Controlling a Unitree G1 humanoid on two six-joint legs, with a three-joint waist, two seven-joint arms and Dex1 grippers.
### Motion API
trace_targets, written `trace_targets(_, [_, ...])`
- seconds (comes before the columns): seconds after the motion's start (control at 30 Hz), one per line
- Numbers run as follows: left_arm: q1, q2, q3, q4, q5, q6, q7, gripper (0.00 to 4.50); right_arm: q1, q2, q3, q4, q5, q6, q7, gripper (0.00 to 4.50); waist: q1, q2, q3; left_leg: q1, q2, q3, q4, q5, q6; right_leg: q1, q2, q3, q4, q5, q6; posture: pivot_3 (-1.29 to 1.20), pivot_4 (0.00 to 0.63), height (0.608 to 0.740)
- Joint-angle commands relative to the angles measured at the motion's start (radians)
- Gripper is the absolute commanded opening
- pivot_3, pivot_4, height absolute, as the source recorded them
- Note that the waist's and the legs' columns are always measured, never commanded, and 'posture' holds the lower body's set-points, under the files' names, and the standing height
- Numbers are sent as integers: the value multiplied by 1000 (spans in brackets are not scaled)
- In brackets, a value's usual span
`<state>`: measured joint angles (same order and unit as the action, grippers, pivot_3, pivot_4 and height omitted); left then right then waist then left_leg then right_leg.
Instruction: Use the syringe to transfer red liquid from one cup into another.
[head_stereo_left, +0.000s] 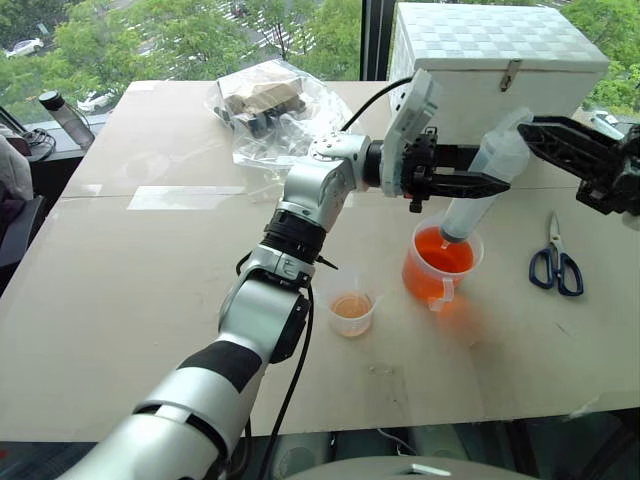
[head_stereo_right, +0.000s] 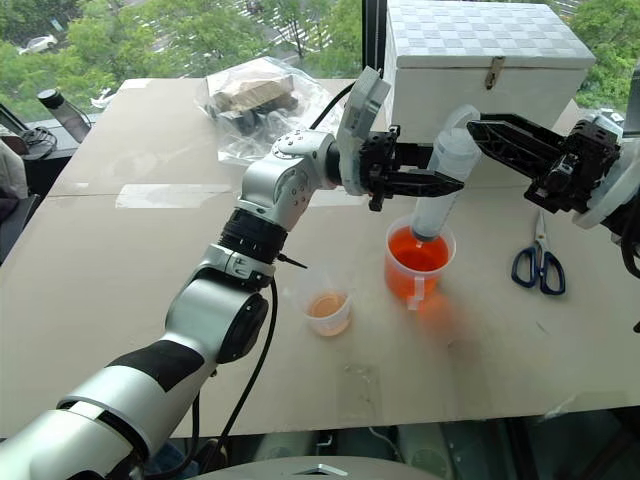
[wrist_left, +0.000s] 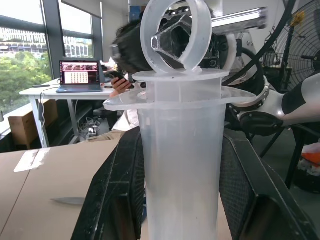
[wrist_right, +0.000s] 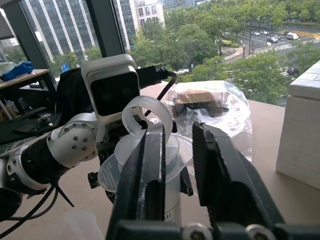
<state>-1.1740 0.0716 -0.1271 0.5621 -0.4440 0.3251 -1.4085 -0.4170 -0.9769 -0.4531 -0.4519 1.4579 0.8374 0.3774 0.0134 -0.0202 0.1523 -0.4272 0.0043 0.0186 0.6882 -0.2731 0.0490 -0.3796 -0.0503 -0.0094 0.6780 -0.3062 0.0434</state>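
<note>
Item one: the syringe (head_stereo_left: 478, 195), which we find standing nearly upright, tilted slightly, with its narrow tip down inside the beaker (head_stereo_left: 440, 263). Its barrel looks clear and pale; we cannot tell how much liquid it holds.

Item two: the left gripper (head_stereo_left: 470, 183), which reaches in across the table (head_stereo_left: 150, 300) from the left and has its two black fingers (wrist_left: 112, 200) clamped on the syringe barrel, one on either side, just below the flange.

Item three: the right gripper (head_stereo_right: 500, 135), which comes in from the right at the top of the syringe. In the right wrist view its fingers (wrist_right: 145, 170) stand at the ring of the plunger (wrist_right: 148, 116) with a narrow gap between them; we read them as partly open and closing, though we cannot tell whether they grip the plunger.

Item four: the beaker, which holds red liquid (head_stereo_left: 443, 252), bright orange, and sits near the middle of the table with its handle toward us.

Item five: the small cup (head_stereo_left: 351, 311), just beside the beaker on its left, apart from it, with a shallow pale-orange layer inside.

Item six: blue-handled scissors (head_stereo_left: 555, 262), lying flat to the right of the beaker.

Item seven: a white box (head_stereo_left: 500, 60) with a clasp, behind the syringe.

Item eight: a clear plastic bag (head_stereo_left: 270, 110) of dark parts, at the far edge.
</note>
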Motion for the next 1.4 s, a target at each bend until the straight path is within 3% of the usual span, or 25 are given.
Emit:
trace_targets(0.03, [-28,-9,10,-25,-7,-12,-6,1408,-21,-11,-24,-18,3,-9,-16,77,0,0,0,0,0,0,0,0,0,0,0,0,0,0,0,0,150,740])
trace_targets(0.17, [-24,-14,5,-19,7,-20,-4,1408,-40,-15,2,-29,-11,-5,-38,77,-1,0,0,0,0,0,0,0,0,0,0,0,0,0,0,0,150,740])
trace_targets(0.73, [34,-37,-26,-2,57,-68,-2,1408,-31,-56,-1,-24,194,48,-234,77,0,0,0,0,0,0,0,0,0,0,0,0,0,0,0,0,150,740])
trace_targets(1.4, [58,-45,-45,5,89,-89,-22,1408,-137,13,-30,45,285,-31,-385,77,0,0,0,-1,0,0,0,0,0,0,0,-1,0,0,0,0,150,740])
